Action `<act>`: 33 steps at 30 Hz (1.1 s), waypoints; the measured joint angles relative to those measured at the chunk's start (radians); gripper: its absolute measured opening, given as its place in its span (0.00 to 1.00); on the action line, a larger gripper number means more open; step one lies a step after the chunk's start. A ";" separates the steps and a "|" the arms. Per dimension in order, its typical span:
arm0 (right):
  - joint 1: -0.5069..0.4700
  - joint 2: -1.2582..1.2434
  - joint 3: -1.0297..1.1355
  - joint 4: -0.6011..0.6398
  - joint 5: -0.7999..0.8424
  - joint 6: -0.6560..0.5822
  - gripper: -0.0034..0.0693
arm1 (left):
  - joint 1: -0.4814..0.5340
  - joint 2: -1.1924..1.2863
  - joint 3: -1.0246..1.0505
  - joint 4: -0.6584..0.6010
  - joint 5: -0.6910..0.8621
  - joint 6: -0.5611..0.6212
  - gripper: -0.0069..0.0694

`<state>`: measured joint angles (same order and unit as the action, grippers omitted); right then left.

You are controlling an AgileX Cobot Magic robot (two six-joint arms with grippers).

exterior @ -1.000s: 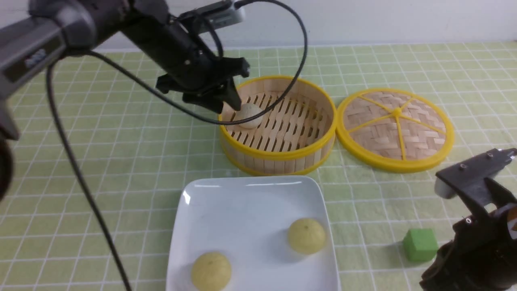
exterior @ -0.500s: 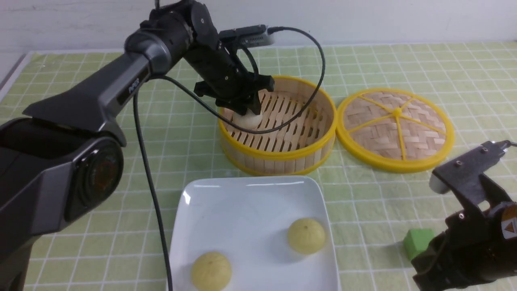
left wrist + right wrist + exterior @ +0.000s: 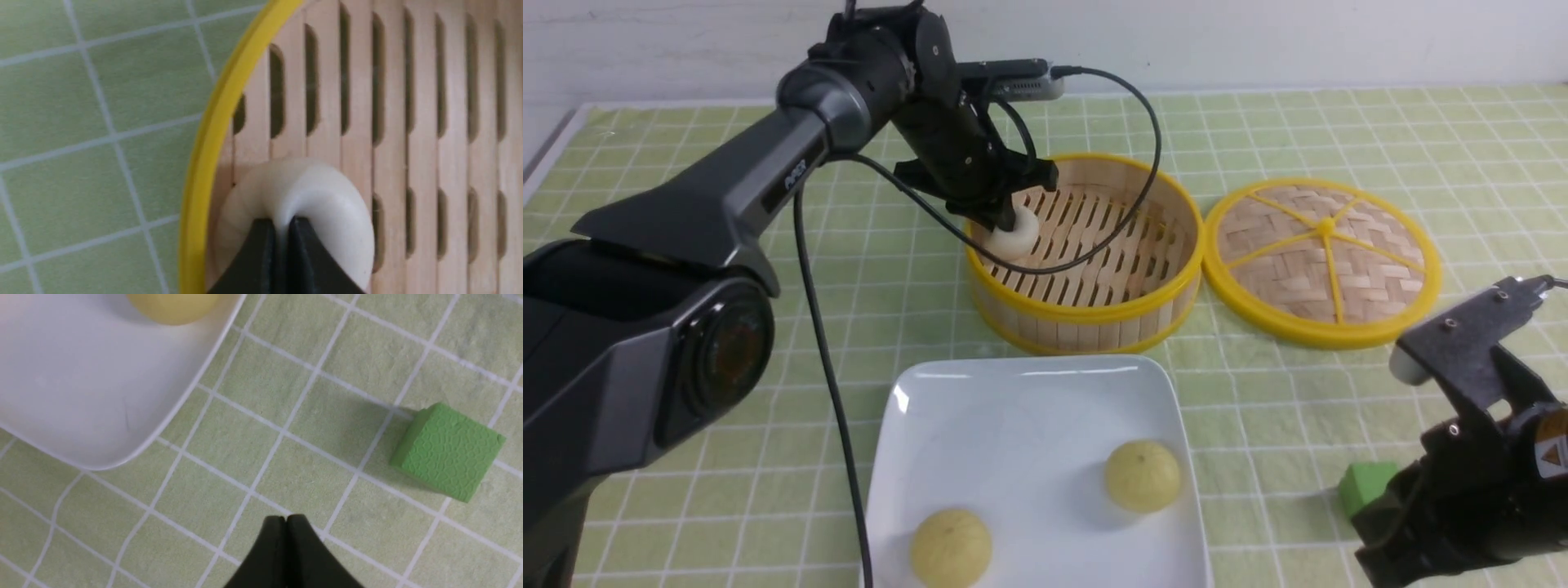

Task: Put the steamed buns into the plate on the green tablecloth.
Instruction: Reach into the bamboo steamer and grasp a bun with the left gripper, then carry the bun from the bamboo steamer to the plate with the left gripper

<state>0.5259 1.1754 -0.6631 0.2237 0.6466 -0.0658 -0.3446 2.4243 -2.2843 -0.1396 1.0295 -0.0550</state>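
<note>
The off-white steamed bun (image 3: 1018, 238) sits at the left inside wall of the bamboo steamer basket (image 3: 1086, 315). My left gripper (image 3: 1001, 219) is shut on it. In the left wrist view the two black fingertips (image 3: 261, 232) pinch a crease into the top of the bun (image 3: 327, 204). Two pale yellow buns (image 3: 1142, 476) (image 3: 950, 547) lie in the white square plate (image 3: 1013, 433) on the green tablecloth (image 3: 768, 327). My right gripper (image 3: 286, 518) is shut and empty above the cloth, right of the plate corner (image 3: 81, 396).
The round woven lid (image 3: 1323, 261) lies flat to the right of the basket. A green cube (image 3: 1364, 483) sits on the cloth by my right gripper and also shows in the right wrist view (image 3: 447, 451). The left arm's cable hangs over the basket and the plate's left edge.
My left gripper moved from beside the off-white bun to over it and shut on it. The bun now looks squeezed and shifted slightly left. My right arm drifted slightly left.
</note>
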 joint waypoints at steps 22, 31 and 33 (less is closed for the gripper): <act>0.000 -0.062 0.000 0.055 0.053 0.001 0.06 | -0.040 -0.593 0.113 0.124 0.209 -0.048 0.12; 0.000 -0.300 0.000 0.055 0.195 0.011 0.07 | -0.085 -0.906 0.722 0.068 0.206 -0.082 0.12; 0.000 -0.392 0.000 0.055 0.215 0.011 0.07 | -0.134 -0.921 0.918 0.055 0.128 -0.091 0.12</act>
<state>0.5259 0.7829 -0.6631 0.2791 0.8617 -0.0549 -0.4788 1.5034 -1.3662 -0.0850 1.1572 -0.1464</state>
